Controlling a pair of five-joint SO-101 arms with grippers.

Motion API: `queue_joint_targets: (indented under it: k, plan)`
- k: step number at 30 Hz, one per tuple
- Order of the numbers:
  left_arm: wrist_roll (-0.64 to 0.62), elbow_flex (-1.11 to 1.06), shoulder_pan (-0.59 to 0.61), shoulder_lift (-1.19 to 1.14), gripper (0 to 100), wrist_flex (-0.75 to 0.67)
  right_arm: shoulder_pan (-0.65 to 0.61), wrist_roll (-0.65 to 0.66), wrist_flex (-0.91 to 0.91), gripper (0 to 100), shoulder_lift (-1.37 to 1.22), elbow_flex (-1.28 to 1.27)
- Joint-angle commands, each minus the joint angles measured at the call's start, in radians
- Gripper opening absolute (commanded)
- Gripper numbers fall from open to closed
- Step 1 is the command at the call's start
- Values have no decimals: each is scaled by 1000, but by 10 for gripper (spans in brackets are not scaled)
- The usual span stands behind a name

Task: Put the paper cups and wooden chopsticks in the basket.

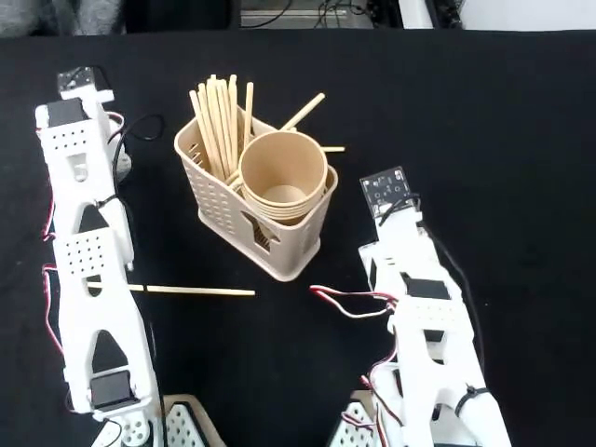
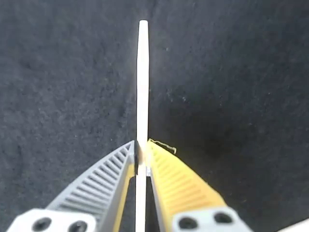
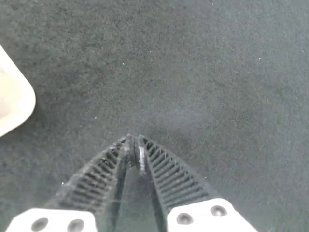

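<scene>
A beige slotted basket (image 1: 223, 209) stands mid-table, holding stacked paper cups (image 1: 282, 168) and a bundle of upright wooden chopsticks (image 1: 219, 121). Two more chopstick ends (image 1: 307, 110) show past its far side. My left gripper (image 2: 141, 150) is shut on a chopstick (image 2: 142, 82), which runs straight out beyond the fingertips over the black cloth. The left arm (image 1: 84, 251) stretches along the basket's left. Another chopstick (image 1: 196, 291) lies flat on the cloth, one end under that arm. My right gripper (image 3: 134, 145) is shut on nothing, just above the cloth beside the basket's corner (image 3: 12, 104).
The right arm (image 1: 410, 279) sits right of the basket with loose red and white wires (image 1: 349, 303) trailing beside it. Black cloth (image 1: 503, 140) covers the whole table, open to the right and in front of the basket.
</scene>
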State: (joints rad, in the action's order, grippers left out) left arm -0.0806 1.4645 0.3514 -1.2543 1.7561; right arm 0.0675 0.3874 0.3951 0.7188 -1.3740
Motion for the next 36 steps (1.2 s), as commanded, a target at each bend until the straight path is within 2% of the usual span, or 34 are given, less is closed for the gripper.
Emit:
queue_joint_targets:
  k: [1,7,15,19,27,32,36]
  plan:
    - [-6,-61,15,118,29,8,-9,6,-20,14,25,8]
    - [-3,-351,25,331,29,8,-9,6,-48,14,24,4]
    - [97,-862,-4,730,30,-38,-11,40,-46,15,21,4]
    - [95,-1175,-4,974,30,-196,-11,41,-46,15,21,4]
    - [91,-1957,-42,1699,30,-694,-11,41,-46,15,19,4]
    - [87,-2204,-58,2219,29,-905,-11,41,-46,14,19,4]
    - [63,-2241,-79,2558,29,-1042,-11,41,-46,14,19,4]
